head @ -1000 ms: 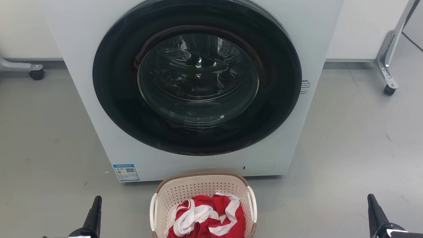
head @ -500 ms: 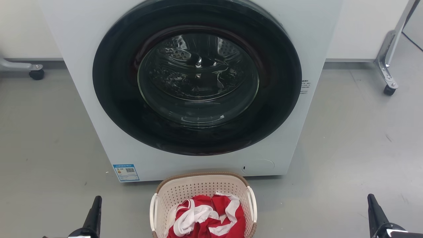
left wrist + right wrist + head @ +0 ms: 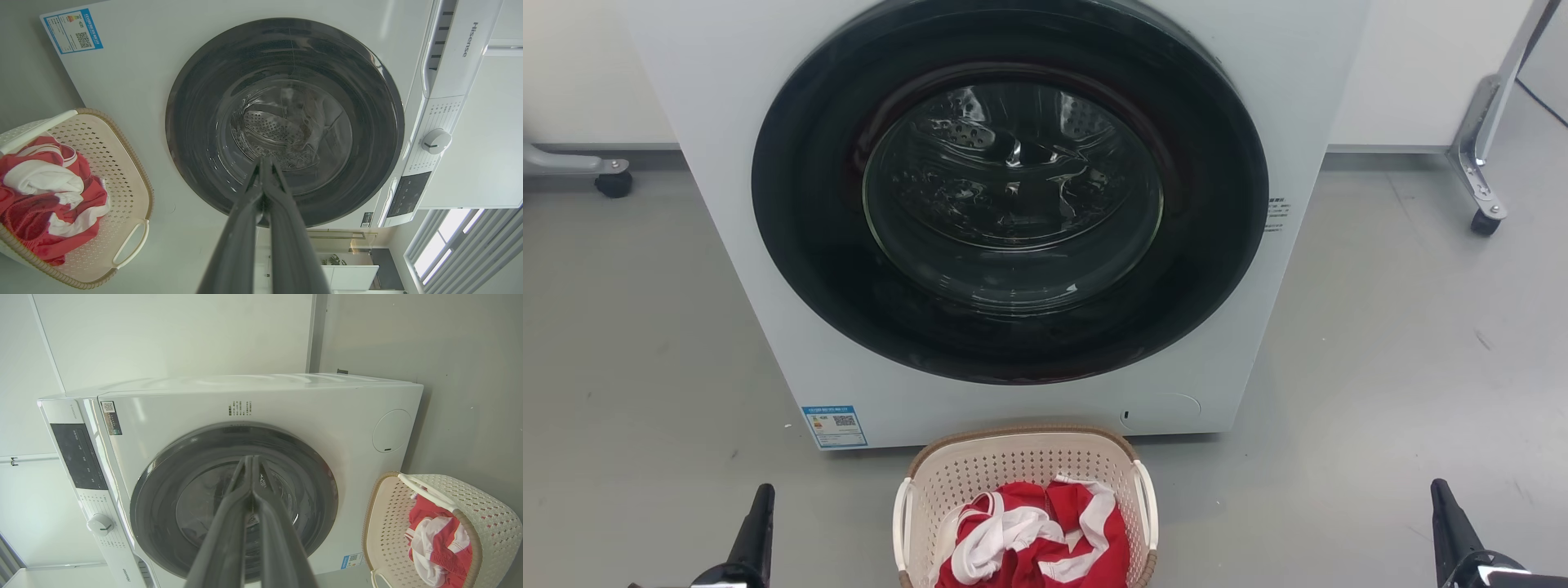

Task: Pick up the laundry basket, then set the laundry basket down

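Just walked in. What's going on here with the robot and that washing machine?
A two-armed robot faces a white washer with its round door closed. The laundry basket sits on the grey floor just in front of it, holding red and white clothes. The left gripper and right gripper hang low on either side, apart from the basket, shut and empty. The pickup has not yet begun.

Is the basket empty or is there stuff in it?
Not empty: red-and-white clothes lie bunched inside the laundry basket.
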